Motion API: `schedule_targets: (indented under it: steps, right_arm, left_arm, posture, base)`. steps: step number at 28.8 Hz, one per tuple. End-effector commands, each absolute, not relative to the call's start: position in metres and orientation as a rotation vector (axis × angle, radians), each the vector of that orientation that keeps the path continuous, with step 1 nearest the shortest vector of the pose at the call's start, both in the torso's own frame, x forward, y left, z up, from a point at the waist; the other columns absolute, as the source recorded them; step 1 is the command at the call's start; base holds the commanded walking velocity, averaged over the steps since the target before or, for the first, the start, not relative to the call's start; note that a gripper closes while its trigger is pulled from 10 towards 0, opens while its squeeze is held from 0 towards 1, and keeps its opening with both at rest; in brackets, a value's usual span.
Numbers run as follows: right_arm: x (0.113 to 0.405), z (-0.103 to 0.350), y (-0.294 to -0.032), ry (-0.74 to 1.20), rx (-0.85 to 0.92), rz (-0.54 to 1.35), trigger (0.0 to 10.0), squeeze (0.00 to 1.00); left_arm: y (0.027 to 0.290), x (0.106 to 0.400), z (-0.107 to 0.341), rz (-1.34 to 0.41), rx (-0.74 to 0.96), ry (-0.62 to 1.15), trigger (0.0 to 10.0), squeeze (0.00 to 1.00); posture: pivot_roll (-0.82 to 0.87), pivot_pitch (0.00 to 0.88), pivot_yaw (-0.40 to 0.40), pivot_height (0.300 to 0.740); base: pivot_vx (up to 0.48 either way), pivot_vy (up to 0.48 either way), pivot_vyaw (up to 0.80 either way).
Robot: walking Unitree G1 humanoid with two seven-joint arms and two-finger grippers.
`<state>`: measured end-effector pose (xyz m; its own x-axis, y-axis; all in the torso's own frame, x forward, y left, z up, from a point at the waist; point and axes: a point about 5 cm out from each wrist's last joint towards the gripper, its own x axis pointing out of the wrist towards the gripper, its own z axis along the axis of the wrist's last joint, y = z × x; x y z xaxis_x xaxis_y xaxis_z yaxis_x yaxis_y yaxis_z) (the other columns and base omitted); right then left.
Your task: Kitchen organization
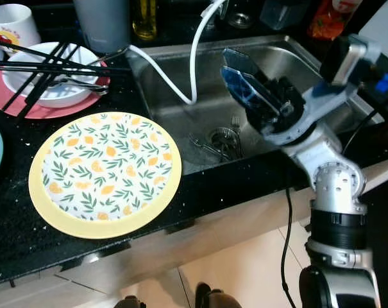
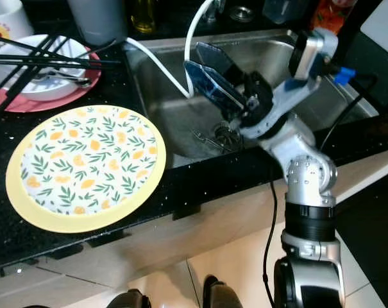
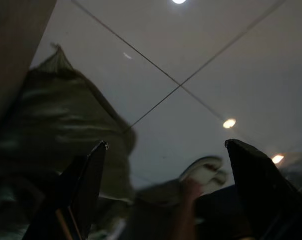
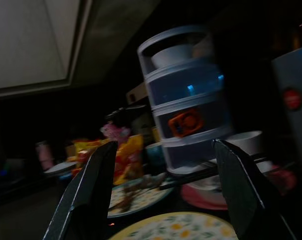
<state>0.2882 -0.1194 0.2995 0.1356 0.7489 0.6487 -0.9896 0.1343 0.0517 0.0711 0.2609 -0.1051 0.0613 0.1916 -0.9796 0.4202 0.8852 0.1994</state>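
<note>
Your plate (image 1: 105, 173), yellow-rimmed with a white centre printed in lemons and green leaves, lies flat on the black counter (image 1: 14, 244) at lower left of the frame, just beside the sink (image 1: 181, 102). Your right gripper (image 1: 245, 80) hangs over the sink at upper right, fingers spread wide, holding and touching nothing. The left gripper (image 3: 165, 150) is likewise spread, over floor tiles.

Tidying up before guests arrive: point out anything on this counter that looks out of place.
Black chopsticks lie loosely across the white bowl on the pink plate. Cutlery lies in the sink. The yellow floral plate sits near the counter's front edge.
</note>
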Motion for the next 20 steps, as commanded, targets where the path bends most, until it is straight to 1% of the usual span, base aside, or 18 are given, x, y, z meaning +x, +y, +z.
schedule_targets:
  steps: [1,2,4,6,8,9,10,11,15,17,19,20]
  right_arm:
    - [0.281,0.291,-0.099,-0.468,0.526,1.393,10.0,0.0]
    - [0.281,0.291,-0.099,-0.468,0.526,1.393,10.0,0.0]
    - [0.292,0.262,-0.062,-0.274,0.405,1.3,10.0,0.0]
    - [0.292,0.262,-0.062,-0.274,0.405,1.3,10.0,0.0]
    - [0.297,0.24,-0.034,-0.179,0.376,1.222,10.0,0.0]
    - [0.297,0.24,-0.034,-0.179,0.376,1.222,10.0,0.0]
    - [0.294,0.236,-0.027,-0.178,0.386,1.229,10.0,0.0]
    - [0.294,0.236,-0.027,-0.178,0.386,1.229,10.0,0.0]
    - [0.283,0.236,-0.025,-0.203,0.383,1.278,10.0,0.0]
    - [0.283,0.236,-0.025,-0.203,0.383,1.278,10.0,0.0]
    - [0.279,0.238,-0.028,-0.218,0.376,1.305,10.0,0.0]
    - [0.274,0.24,-0.035,-0.233,0.343,1.345,10.0,0.0]
  left_arm:
    - [0.262,0.066,-0.106,-0.127,0.441,1.532,10.0,0.0]
    - [0.262,0.066,-0.106,-0.127,0.441,1.532,10.0,0.0]
    - [0.256,0.071,-0.107,-0.114,0.406,1.515,10.0,0.0]
    - [0.256,0.071,-0.107,-0.114,0.406,1.515,10.0,0.0]
    - [0.244,0.076,-0.109,-0.107,0.353,1.498,10.0,0.0]
    - [0.244,0.076,-0.109,-0.107,0.353,1.498,10.0,0.0]
    - [0.24,0.079,-0.11,-0.111,0.352,1.486,10.0,0.0]
    - [0.24,0.079,-0.11,-0.111,0.352,1.486,10.0,0.0]
    - [0.236,0.082,-0.11,-0.129,0.373,1.473,10.0,0.0]
    - [0.236,0.082,-0.11,-0.129,0.373,1.473,10.0,0.0]
    - [0.235,0.083,-0.11,-0.146,0.393,1.468,10.0,0.0]
    - [0.233,0.083,-0.111,-0.162,0.404,1.466,10.0,0.0]
  posture:
    - [0.12,0.11,-0.043,0.74]
    - [0.12,0.11,-0.043,0.74]
    - [0.12,0.098,-0.044,0.74]
    - [0.12,0.098,-0.044,0.74]
    - [0.12,0.091,-0.049,0.74]
    - [0.12,0.091,-0.049,0.74]
    - [0.12,0.085,-0.054,0.74]
    - [0.12,0.085,-0.054,0.74]
    - [0.11,0.078,-0.056,0.74]
    - [0.11,0.078,-0.056,0.74]
    - [0.11,0.075,-0.056,0.74]
    - [0.11,0.076,-0.055,0.74]
  base:
    - [0.0,0.0,0.0]
    - [0.0,0.0,0.0]
    - [0.0,0.0,0.0]
    - [0.0,0.0,0.0]
    - [0.0,0.0,0.0]
    - [0.0,0.0,0.0]
    - [0.0,0.0,0.0]
    - [0.0,0.0,0.0]
    - [0.0,0.0,0.79]
    - [0.0,0.0,0.79]
    - [0.0,0.0,0.79]
    - [0.0,0.0,0.68]
